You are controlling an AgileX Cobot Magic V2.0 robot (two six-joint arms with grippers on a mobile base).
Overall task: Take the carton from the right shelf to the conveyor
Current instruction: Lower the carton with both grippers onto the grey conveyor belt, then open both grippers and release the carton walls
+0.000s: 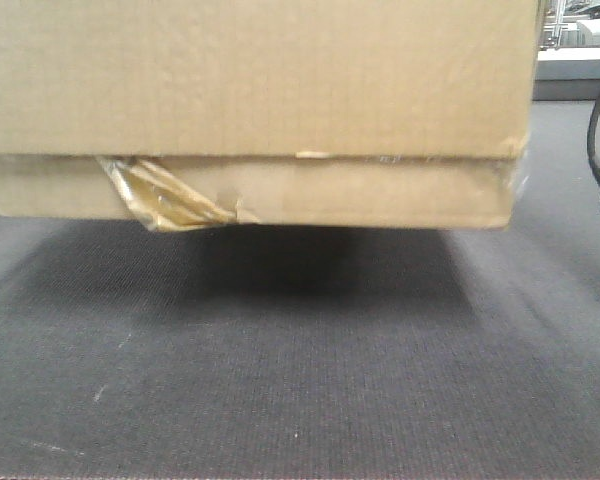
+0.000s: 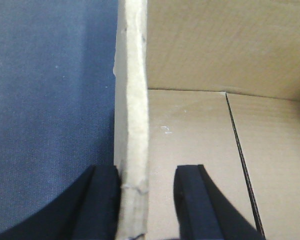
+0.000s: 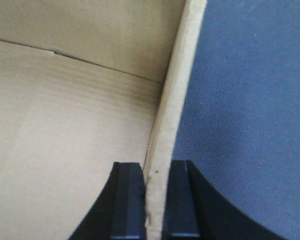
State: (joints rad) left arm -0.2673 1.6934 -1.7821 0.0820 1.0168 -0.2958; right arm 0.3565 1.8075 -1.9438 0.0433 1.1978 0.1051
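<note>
Cardboard carton [image 1: 260, 80] low over the conveyor [image 1: 300, 390], right gripper [image 3: 154, 170] pinching its wall, left gripper [image 2: 147, 172] loose astride the opposite wall: lower it level, then release both together.

Your dark grey-blue woven conveyor [image 1: 300, 400] spans the near view; the carton [image 1: 260, 90] shadows its middle.

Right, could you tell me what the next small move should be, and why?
Probably lower the carton further. The carton sits low over the conveyor, the left pincer has its inner finger clear of the wall, and only the right one clamps it. The carton has not touched down yet.
</note>
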